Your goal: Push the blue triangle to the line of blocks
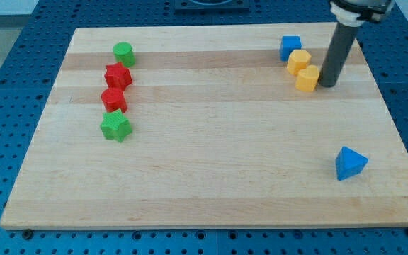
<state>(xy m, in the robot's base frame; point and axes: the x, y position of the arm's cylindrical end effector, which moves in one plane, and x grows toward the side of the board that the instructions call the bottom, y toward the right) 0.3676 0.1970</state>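
The blue triangle (350,163) lies alone near the view's bottom right of the wooden board (211,170). A line of blocks runs down the view's left: a green cylinder (123,53), a red star (117,75), a red hexagon (113,98) and a green star (116,127). My tip (327,85) is at the view's top right, just right of a yellow block (307,78), far above the blue triangle.
A blue cube (290,47) and a second yellow block (299,61) sit by the first yellow block at the view's top right. The board lies on a blue perforated table (6,85).
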